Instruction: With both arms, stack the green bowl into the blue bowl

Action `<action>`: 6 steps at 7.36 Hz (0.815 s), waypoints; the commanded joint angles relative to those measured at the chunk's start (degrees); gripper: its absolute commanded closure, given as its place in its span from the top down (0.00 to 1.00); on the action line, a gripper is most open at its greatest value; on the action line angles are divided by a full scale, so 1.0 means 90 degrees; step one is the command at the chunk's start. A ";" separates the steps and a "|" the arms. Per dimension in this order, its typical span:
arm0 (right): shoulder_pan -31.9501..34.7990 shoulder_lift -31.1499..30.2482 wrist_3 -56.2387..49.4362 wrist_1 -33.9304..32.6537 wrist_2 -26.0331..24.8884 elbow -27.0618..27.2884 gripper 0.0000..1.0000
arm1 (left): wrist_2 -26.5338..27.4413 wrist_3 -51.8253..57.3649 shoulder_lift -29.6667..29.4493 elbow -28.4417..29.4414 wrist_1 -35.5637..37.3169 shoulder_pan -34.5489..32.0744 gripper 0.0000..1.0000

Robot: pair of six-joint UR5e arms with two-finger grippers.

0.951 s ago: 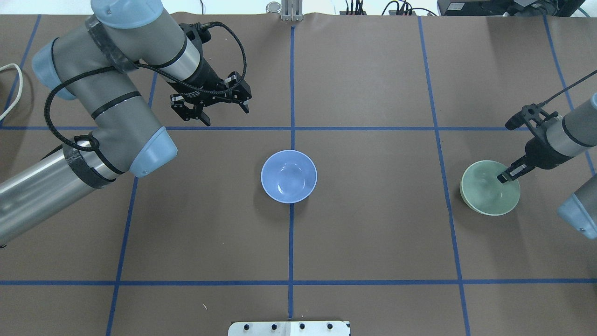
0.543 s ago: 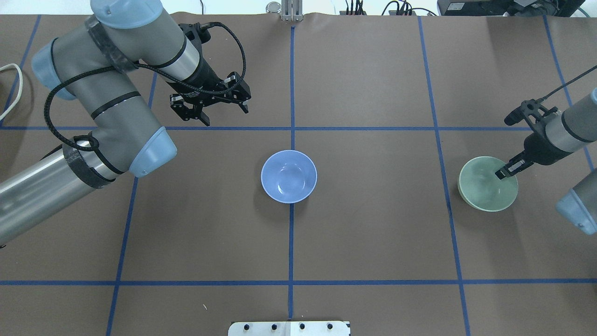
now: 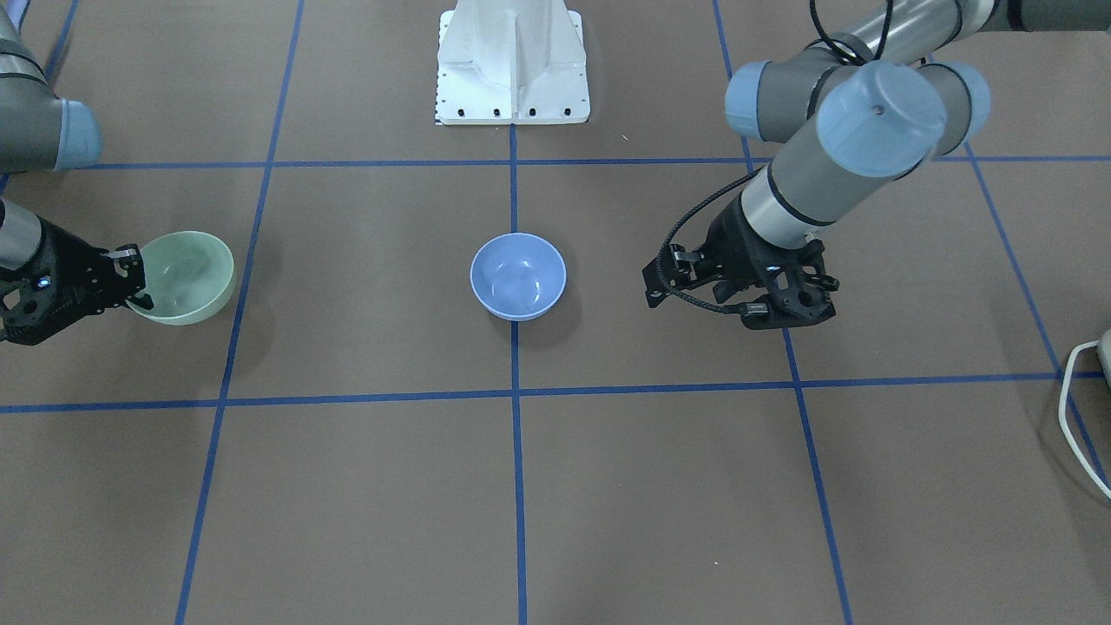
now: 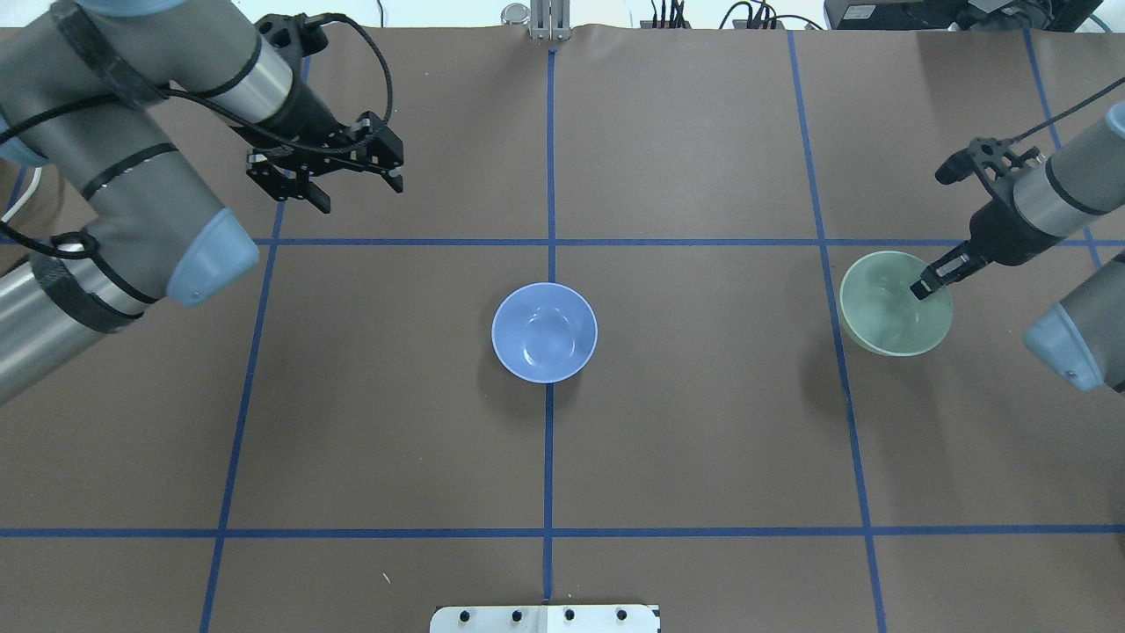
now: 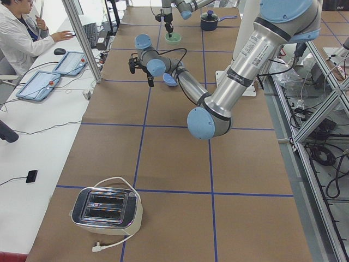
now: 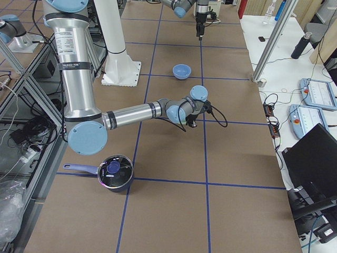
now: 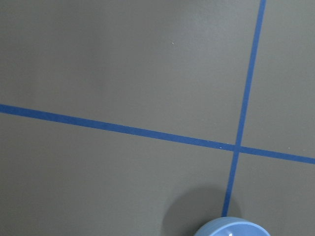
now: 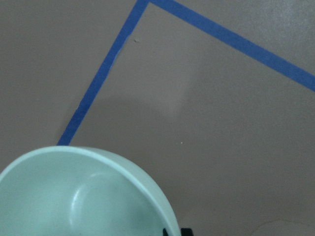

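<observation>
The blue bowl (image 4: 544, 332) stands upright at the table's centre; it also shows in the front view (image 3: 518, 276) and, as a rim, in the left wrist view (image 7: 231, 227). The green bowl (image 4: 895, 303) hangs above the table on the right, tilted a little, with its shadow below it. My right gripper (image 4: 923, 286) is shut on its rim, one finger inside; the front view shows the same grip (image 3: 130, 279) on the bowl (image 3: 185, 276). The right wrist view shows the green bowl (image 8: 74, 196) close up. My left gripper (image 4: 360, 195) is open and empty, far left of the blue bowl.
The white pedestal (image 3: 512, 61) stands at the robot's side of the table. A toaster (image 5: 106, 207) sits at the left end and a dark pot (image 6: 113, 171) at the right end. A white cable (image 3: 1085, 408) lies near the left edge.
My right gripper has risen with the green bowl and carried it towards the far side and the centre. My left arm has drawn back to the left, still open.
</observation>
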 commanded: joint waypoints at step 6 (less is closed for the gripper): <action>-0.1192 0.2538 0.3685 -0.0839 -0.0563 -0.0003 0.13 | -0.0172 0.3002 0.1362 -0.0319 0.0386 -0.0994 0.96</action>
